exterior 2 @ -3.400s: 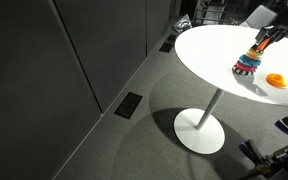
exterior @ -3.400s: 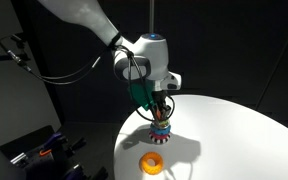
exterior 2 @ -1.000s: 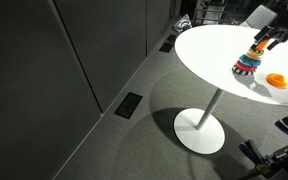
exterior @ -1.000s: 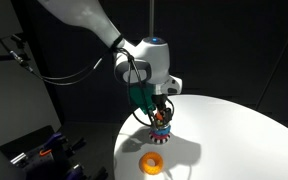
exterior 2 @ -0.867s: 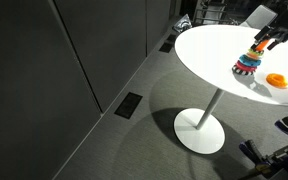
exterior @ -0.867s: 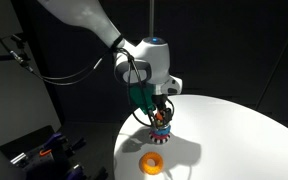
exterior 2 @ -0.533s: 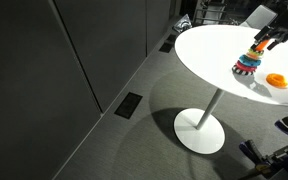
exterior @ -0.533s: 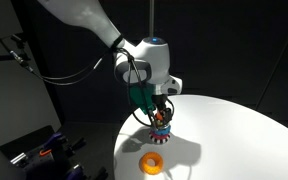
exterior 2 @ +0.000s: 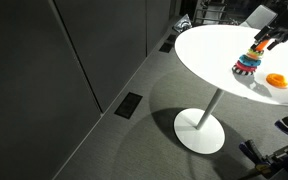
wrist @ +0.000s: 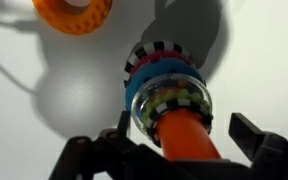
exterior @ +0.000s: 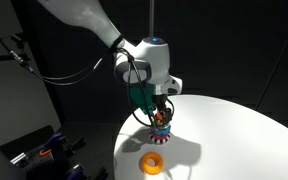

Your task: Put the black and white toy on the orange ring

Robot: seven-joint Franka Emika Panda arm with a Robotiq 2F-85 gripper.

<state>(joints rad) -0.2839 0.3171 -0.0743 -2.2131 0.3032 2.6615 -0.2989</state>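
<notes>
The black and white toy [wrist: 174,104], a small ring chequered black, white and green, sits topmost on a stack of red and blue rings [exterior: 160,130] around an upright orange peg [wrist: 189,140]. The stack's lowest layer [wrist: 162,49] is also striped black and white. My gripper [wrist: 189,148] hangs open just above the stack, one finger on each side of the peg, touching nothing. The orange ring [wrist: 74,12] lies flat on the white table, a short way from the stack, and shows in both exterior views [exterior: 152,160] [exterior 2: 276,80].
The round white table [exterior: 234,140] stands on a single pedestal foot [exterior 2: 200,130], and the stack [exterior 2: 248,64] is near its edge. Dark panels and curtains surround it. Equipment with cables [exterior: 39,148] sits low beside the table.
</notes>
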